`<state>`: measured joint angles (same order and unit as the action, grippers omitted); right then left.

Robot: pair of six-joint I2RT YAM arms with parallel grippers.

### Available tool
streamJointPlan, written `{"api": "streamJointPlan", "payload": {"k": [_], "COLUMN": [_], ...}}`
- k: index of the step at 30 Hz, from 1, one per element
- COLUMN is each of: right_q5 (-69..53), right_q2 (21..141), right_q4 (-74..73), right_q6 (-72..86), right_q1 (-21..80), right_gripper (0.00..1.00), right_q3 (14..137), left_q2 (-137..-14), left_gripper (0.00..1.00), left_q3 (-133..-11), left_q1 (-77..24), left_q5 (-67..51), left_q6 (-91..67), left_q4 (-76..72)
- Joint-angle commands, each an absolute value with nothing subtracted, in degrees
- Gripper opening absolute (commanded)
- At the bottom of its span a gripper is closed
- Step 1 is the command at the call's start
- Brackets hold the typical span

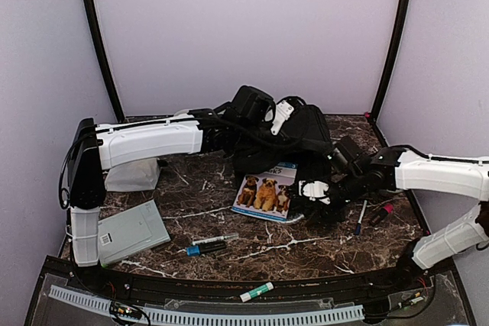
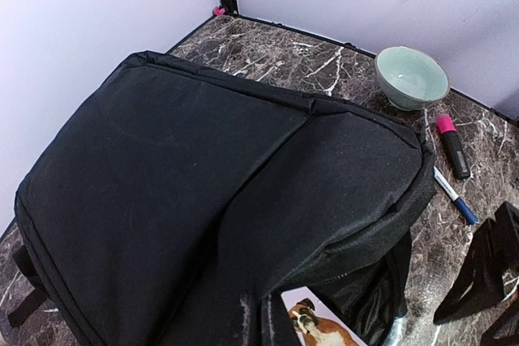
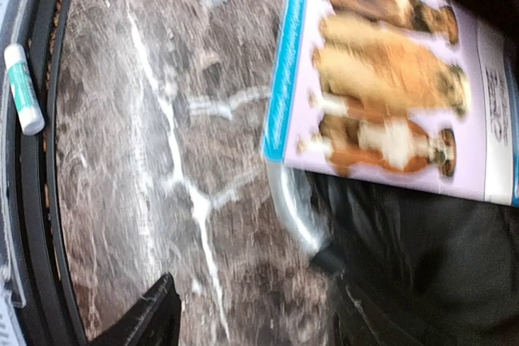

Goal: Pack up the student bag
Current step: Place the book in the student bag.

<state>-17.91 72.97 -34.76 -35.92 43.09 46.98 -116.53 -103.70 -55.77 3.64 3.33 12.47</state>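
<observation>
Softly rumpled, the black fabric student bag (image 2: 203, 200) lies under the closed left tool (image 1: 280, 118) (right tool (image 3: 255, 301) gapes, empty).

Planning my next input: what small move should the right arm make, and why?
Probably close the right gripper on the dog book by its edge: the jaws stand open and empty beside it, and it lies mostly outside the student bag.

Left arm (image 1: 145, 143), left of the student bag (image 1: 309, 131): boxy white shells, black joints, black cable (image 1: 64, 177) looping off its far side from the bag. Right arm (image 1: 443, 175), right of the bag: same white shells, black joints. Right gripper (image 1: 315, 190): white plates, black wedge-shaped fingers (image 3: 154, 318).
</observation>
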Motion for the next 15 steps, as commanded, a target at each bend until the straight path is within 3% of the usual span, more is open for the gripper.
{"api": "streamJointPlan", "payload": {"k": [1, 6, 15], "right_q5": [-9.98, -2.74, 5.39], "right_q2": [76.58, 83.52, 94.58], "right_q4": [-27.43, -21.41, -17.55], "right_q6": [-36.99, -35.20, -33.70], "right_q1": [50.30, 57.91, 61.77], "right_gripper": [0.63, 0.64, 0.65], "right_q3": [51.09, 55.45, 61.45], "left_q2": [-113.38, -113.25, -112.63], "left_gripper": [0.00, 0.00, 0.00], "left_q3": [-105.92, -106.96, -107.11], "left_q1": [-55.46, -55.46, -55.46], "left_q5": [3.70, 2.88, 2.19], "left_q6": [2.38, 1.95, 2.02], "left_q4": [12.40, 14.10, 15.07]}}
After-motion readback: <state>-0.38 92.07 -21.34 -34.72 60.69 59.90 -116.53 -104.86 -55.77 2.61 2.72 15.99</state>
